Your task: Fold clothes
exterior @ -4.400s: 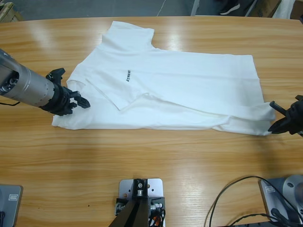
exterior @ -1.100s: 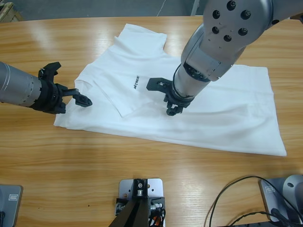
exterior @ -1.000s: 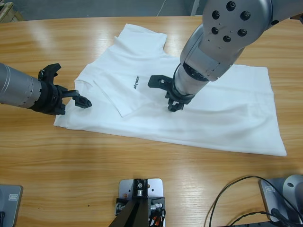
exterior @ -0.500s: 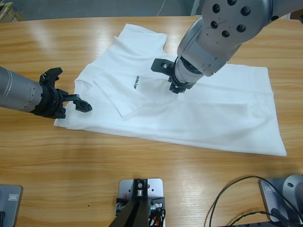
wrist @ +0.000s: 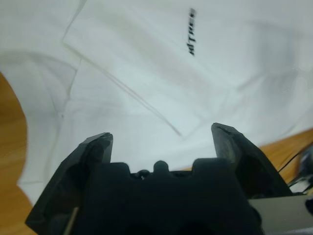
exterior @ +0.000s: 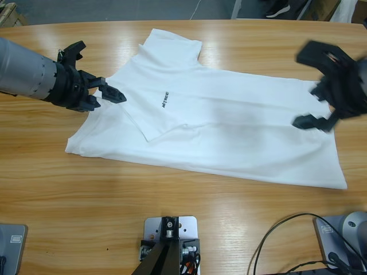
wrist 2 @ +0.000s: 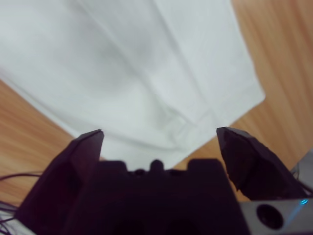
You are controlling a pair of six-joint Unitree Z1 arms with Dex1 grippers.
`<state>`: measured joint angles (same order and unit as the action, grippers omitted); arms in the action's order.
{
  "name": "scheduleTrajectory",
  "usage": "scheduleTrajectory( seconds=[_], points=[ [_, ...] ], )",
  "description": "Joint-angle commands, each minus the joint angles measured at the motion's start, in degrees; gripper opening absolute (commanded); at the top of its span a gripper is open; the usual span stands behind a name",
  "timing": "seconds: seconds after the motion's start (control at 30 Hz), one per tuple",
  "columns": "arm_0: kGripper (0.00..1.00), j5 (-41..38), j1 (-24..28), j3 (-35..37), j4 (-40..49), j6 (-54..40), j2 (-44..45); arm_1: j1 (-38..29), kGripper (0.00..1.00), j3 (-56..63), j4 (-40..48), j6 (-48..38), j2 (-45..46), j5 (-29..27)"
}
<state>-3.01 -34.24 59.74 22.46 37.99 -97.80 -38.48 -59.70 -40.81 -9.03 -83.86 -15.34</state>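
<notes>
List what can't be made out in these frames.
- T-shirt logo: too small to read in the high view, blurred in the left wrist view.
- Right gripper: motion-blurred in the high view.
- Neck label: not visible in any view.
- Left arm's base: cut off by the high view's left edge.

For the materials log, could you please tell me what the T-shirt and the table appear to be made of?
T-shirt: looks like soft matte white woven or knit fabric, probably cotton; it lies limp with shallow creases and stitched hems, and has a small dark printed logo.
Table: looks like wood or wood veneer with a glossy varnish; grain lines and bright glare streaks show.
</notes>
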Motion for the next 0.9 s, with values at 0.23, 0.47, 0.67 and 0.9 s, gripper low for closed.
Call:
scheduleTrajectory(
  seconds=[0.23,0.47,0.67,0.9],
  points=[
    [0.775,0.5,2.0,6.3,-0.7,11.6,-16.1,0.4,0.936,7.2,0.0,-3.6,5.6,-1.4],
    [0.738,-0.2,1.0,6.3,-4.1,13.9,-18.4,0.4,0.936,7.2,1.1,-3.6,3.7,-1.4],
    [0.738,-0.4,0.3,6.5,-4.5,14.1,-20.1,0.4,0.931,7.3,1.2,-3.6,3.3,-1.5],
    [0.743,-0.2,0.2,5.9,-4.0,14.1,-18.1,0.4,0.931,7.5,2.3,-3.5,2.4,-1.5]
  ],
)
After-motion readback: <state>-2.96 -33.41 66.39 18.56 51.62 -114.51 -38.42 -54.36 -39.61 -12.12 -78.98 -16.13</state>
